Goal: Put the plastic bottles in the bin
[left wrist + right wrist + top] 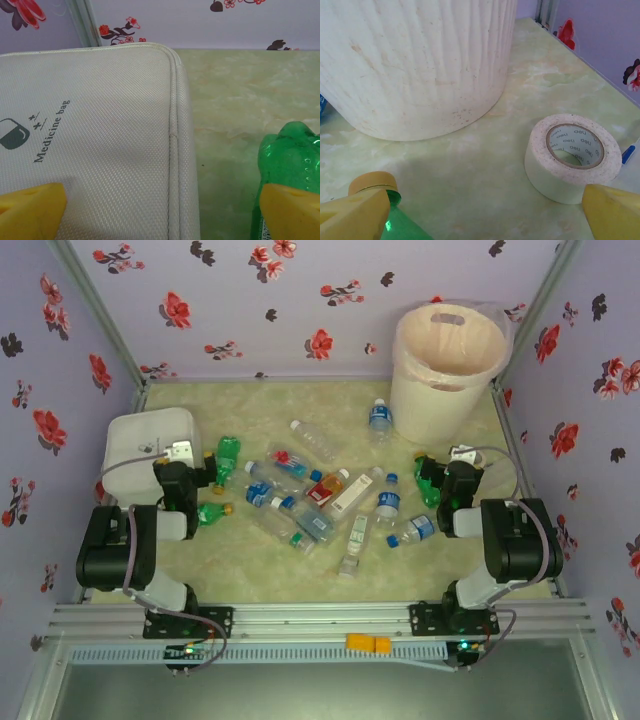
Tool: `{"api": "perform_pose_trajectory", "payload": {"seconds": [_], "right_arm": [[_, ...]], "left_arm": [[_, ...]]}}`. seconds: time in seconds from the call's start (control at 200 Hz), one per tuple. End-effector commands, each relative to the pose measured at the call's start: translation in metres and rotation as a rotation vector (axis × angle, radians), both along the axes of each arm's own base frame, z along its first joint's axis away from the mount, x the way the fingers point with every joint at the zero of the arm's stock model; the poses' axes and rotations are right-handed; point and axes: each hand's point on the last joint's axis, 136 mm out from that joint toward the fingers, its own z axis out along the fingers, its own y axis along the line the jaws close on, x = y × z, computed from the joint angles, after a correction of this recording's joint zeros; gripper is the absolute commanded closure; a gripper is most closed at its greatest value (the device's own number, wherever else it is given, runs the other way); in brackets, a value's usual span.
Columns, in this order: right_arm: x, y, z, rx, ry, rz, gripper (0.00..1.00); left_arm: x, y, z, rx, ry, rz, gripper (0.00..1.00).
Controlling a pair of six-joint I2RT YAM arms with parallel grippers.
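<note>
**Holding both hands open, bottles all on the surface**

My left hand point(160, 214) is released, its yellow fingers point(31, 211) spread wide and grasping nothing. It sits low at the corner of the white medicine bag point(100, 140), with a green bottle point(289, 155) just beside one finger. My right hand point(482, 216) is also released and empty. It hangs low over the surface point(485, 165), facing the ribbed wall of the bin point(420, 65). A second green bottle point(402, 225), tan-capped, lies right by one of its fingers, and a white tape roll point(567, 155) lies flat near the other.

From above, the plastic bottles point(322, 488) lie scattered across the middle of the surface, between my two arms. One blue-labelled bottle point(380, 422) sits just beside the bin's foot. The bin stands upright in the far right corner, well apart from the medicine bag on the left.
</note>
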Motion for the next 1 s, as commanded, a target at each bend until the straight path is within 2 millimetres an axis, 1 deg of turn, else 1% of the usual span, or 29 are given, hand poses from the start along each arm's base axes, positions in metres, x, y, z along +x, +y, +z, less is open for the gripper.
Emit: {"api": "perform_pose_trajectory", "payload": {"seconds": [0.0, 0.185, 0.255, 0.83, 0.91, 0.95, 0.995], "right_arm": [[0.004, 0.003, 0.005, -0.004, -0.016, 0.020, 0.01], [0.004, 0.003, 0.006, -0.004, -0.017, 0.021, 0.01], [0.003, 0.003, 0.005, -0.003, -0.015, 0.021, 0.01], [0.003, 0.002, 0.005, 0.000, -0.016, 0.022, 0.01], [0.002, 0.000, 0.010, -0.003, -0.024, 0.007, 0.01], [0.001, -0.001, 0.017, -0.003, -0.036, 0.000, 0.01], [-0.001, -0.002, 0.022, -0.003, -0.029, -0.007, 0.01]], "left_arm": [[-0.003, 0.003, -0.011, -0.006, 0.039, 0.005, 0.00], [-0.003, 0.002, -0.010, -0.008, 0.036, 0.003, 0.00], [-0.002, -0.002, -0.011, -0.010, 0.042, -0.019, 0.00], [-0.001, -0.001, -0.011, -0.014, 0.043, -0.021, 0.00], [-0.002, -0.001, -0.011, -0.012, 0.041, -0.019, 0.00], [-0.002, 0.000, -0.010, -0.010, 0.038, -0.016, 0.00], [-0.003, 0.002, -0.004, -0.008, 0.031, 0.001, 0.00]]}}
